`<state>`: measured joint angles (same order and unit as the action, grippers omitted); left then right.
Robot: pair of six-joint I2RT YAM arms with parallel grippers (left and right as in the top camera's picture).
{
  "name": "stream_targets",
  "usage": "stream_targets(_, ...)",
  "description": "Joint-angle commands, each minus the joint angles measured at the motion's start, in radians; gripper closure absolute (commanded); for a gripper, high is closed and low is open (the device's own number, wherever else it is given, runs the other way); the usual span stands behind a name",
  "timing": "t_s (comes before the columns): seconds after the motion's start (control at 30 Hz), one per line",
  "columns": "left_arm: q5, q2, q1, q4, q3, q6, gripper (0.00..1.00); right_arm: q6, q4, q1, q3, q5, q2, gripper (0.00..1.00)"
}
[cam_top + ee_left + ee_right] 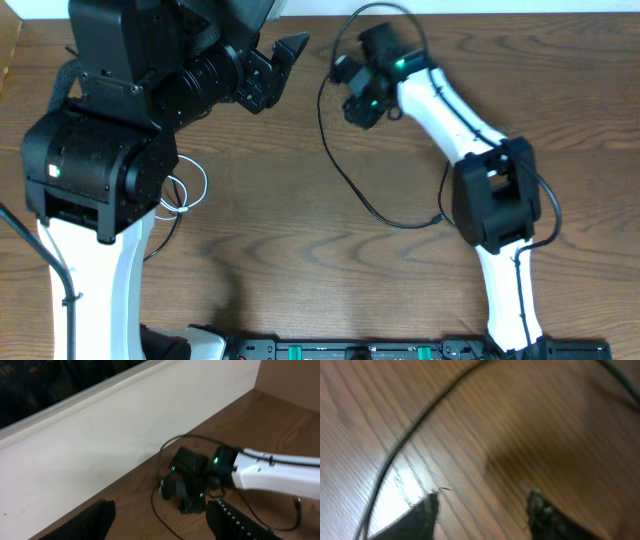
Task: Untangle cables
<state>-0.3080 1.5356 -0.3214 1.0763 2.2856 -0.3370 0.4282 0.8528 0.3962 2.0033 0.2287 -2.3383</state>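
- Right gripper (pixel 482 505): fingers apart with nothing between them, only bare table (pixel 300 260) below. The right wrist view is blurred.
- Black cable (pixel 335 165): in the right wrist view it runs slantwise just left of the left fingertip (pixel 427 510), outside the jaws. I cannot tell whether it touches the finger.
- From overhead, this cable comes into view beside the right gripper near the table's back edge. It then sweeps down the left of the gripper and curves right to end beside the right arm's black elbow.
- Left gripper (pixel 161 512): jaws wide apart and holding nothing, raised above the table and pointing toward the right gripper, well apart from it.
- White cable (pixel 190 190): a small loose loop on the table at the left, partly hidden under the left arm and well apart from the black cable.
- A white wall (pixel 100 445) stands behind the table's back edge.
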Motion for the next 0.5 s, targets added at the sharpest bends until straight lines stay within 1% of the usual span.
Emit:
stream_targets(0.0,0.007,0.006,0.002,0.000,0.007,0.008,0.36,0.025,0.042,-0.011,0.051,0.007,0.033,0.44)
stream_targets(0.07,0.007,0.009,0.002,0.000,0.007,0.009,0.36,0.031,0.046,-0.011,0.055,-0.010,0.040,0.41)
stream_targets(0.13,0.007,0.013,0.002,0.000,0.007,0.009,0.36,0.033,0.038,-0.013,0.062,-0.028,0.048,0.43)
stream_targets(0.23,0.007,0.013,0.002,0.000,0.007,0.009,0.36,0.140,0.056,-0.027,0.092,-0.020,0.073,0.53)
stream_targets(0.27,0.007,0.013,0.002,0.000,0.007,0.009,0.36,0.191,0.072,-0.030,0.100,-0.007,0.082,0.59)
stream_targets(0.37,0.007,0.013,0.002,0.000,0.007,0.008,0.36,0.358,0.151,-0.043,0.120,0.044,0.107,0.60)
stream_targets(0.4,0.007,0.013,0.002,0.000,0.007,0.009,0.36,0.419,0.183,-0.048,0.125,0.060,0.112,0.57)
stream_targets(0.43,0.007,0.013,0.002,0.000,0.007,0.009,0.36,0.517,0.245,-0.061,0.136,0.070,0.121,0.35)
stream_targets(0.47,0.007,0.013,0.002,0.000,0.007,0.009,0.36,0.562,0.282,-0.069,0.144,0.070,0.122,0.32)
